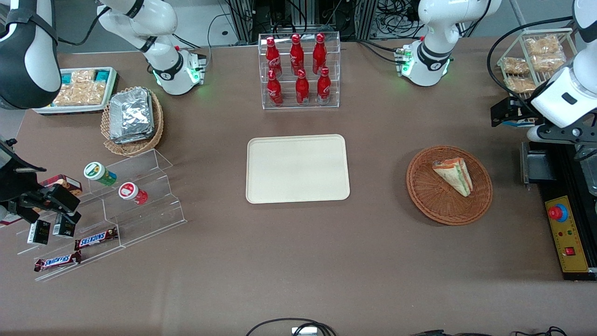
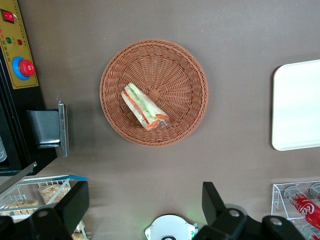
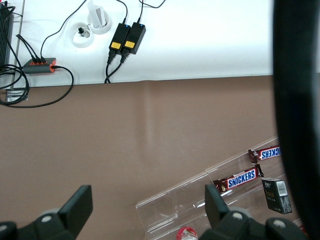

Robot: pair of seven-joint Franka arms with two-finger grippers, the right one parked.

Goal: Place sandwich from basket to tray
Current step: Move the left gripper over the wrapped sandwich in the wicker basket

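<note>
Brown table [image 1: 298, 261] takes up nearly everything in the front view, and its near stretch lies bare. At its middle sits the tray [image 1: 297, 169], flat, with nothing on it. At 12 o'clock from the tray stands a clear rack [image 1: 299, 70] of red bottles. At 3 o'clock from the tray, well apart from it, sits the basket [image 1: 449, 185]. The gripper [image 2: 145, 190] hangs above the table at about 1 o'clock from the basket – toward the working arm's end, touching nothing. Its jaws stand wide, the fingers [image 2: 75, 200] far apart with nothing between them. The sandwich [image 1: 454, 175] lies on its side in the basket, just off centre toward 1 o'clock – its filling layers showing along one edge.
</note>
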